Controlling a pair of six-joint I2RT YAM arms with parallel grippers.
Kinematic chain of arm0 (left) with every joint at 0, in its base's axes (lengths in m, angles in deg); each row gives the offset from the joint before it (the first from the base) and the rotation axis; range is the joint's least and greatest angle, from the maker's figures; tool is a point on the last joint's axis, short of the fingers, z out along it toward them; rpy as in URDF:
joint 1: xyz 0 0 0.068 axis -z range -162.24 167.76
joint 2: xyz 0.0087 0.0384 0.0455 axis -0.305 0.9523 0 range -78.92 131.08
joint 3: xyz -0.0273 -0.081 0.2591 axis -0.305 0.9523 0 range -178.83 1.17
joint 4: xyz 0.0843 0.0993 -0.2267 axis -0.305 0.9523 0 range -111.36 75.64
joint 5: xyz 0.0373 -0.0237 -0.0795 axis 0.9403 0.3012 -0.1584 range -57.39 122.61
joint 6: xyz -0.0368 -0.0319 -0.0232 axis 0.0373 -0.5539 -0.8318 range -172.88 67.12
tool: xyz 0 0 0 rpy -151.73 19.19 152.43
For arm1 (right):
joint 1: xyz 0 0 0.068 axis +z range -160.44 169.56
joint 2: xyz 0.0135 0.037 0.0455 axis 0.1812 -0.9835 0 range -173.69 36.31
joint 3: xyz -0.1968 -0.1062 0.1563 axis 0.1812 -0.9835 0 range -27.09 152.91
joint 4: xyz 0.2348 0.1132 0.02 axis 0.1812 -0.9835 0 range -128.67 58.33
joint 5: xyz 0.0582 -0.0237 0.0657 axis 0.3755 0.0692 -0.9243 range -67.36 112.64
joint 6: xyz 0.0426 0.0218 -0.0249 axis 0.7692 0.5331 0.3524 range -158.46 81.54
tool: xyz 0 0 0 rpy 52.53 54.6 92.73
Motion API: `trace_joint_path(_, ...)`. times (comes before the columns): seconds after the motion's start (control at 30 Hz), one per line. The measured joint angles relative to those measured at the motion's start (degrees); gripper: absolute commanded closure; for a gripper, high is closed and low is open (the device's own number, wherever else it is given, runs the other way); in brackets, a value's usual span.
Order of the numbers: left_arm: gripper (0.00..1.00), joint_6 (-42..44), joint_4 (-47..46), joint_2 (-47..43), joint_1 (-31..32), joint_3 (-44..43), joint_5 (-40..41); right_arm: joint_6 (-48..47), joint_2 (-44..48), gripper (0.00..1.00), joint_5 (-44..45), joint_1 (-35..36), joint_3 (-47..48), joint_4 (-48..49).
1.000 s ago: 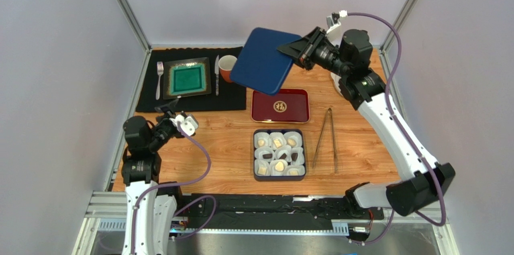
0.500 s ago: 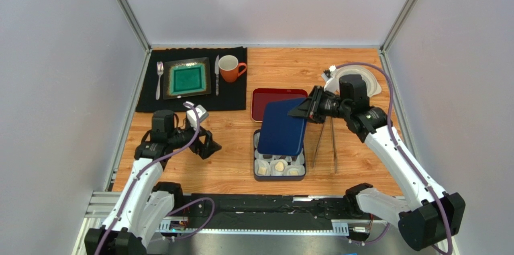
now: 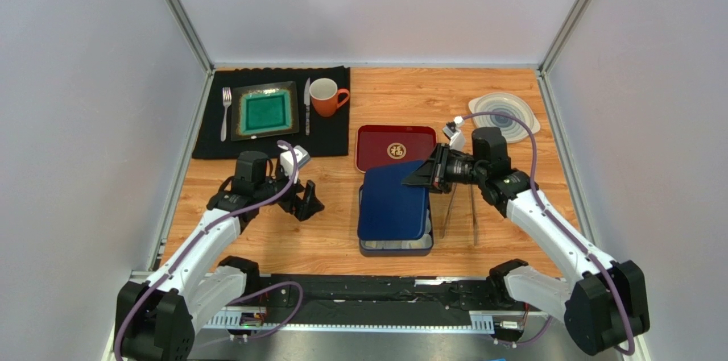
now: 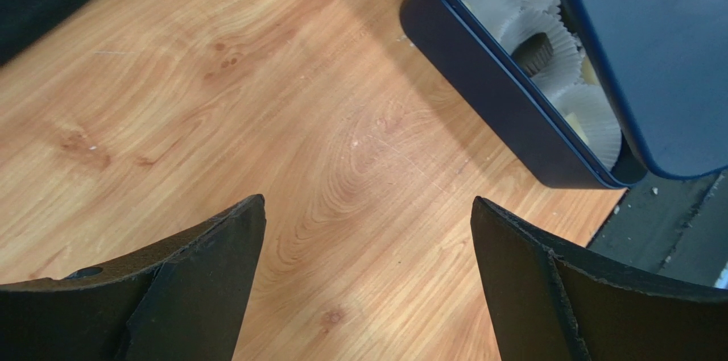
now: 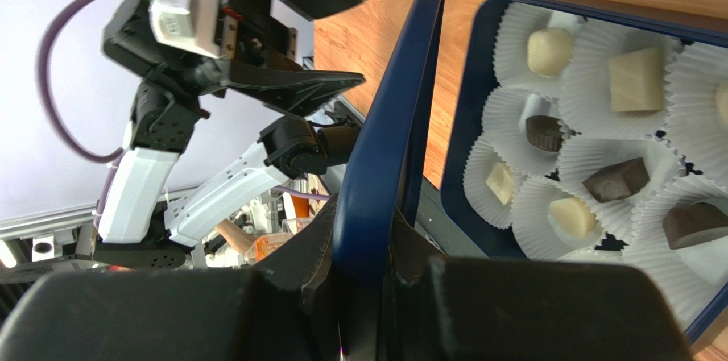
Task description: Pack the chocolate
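Note:
A dark blue box (image 3: 395, 248) sits on the table with white paper cups holding dark brown and cream chocolates (image 5: 617, 178). My right gripper (image 3: 425, 175) is shut on the far right edge of the blue lid (image 3: 393, 201), holding it tilted just over the box and hiding nearly all the sweets from above. In the right wrist view the lid (image 5: 389, 135) stands edge-on beside the open box (image 5: 478, 105). My left gripper (image 3: 306, 202) is open and empty, low over bare wood left of the box (image 4: 504, 97).
A red lacquer tray (image 3: 396, 143) lies just behind the box. Metal tongs (image 3: 461, 207) lie to its right. A black mat (image 3: 214, 141) at back left holds a green plate (image 3: 266, 111), fork, knife and orange mug (image 3: 325, 98). A clear dish (image 3: 504, 114) sits at back right.
My right gripper has carried the lid down from high at the back until it nearly covers the box. My left arm has reached right toward the box, gripper open.

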Motion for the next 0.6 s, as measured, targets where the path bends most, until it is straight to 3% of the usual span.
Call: trace_joint_path(0.6, 0.01, 0.4, -0.5, -0.7, 0.1, 0.0, 3.3, -3.1, -7.2, 0.98, -2.8, -2.9, -3.5, 2.8)
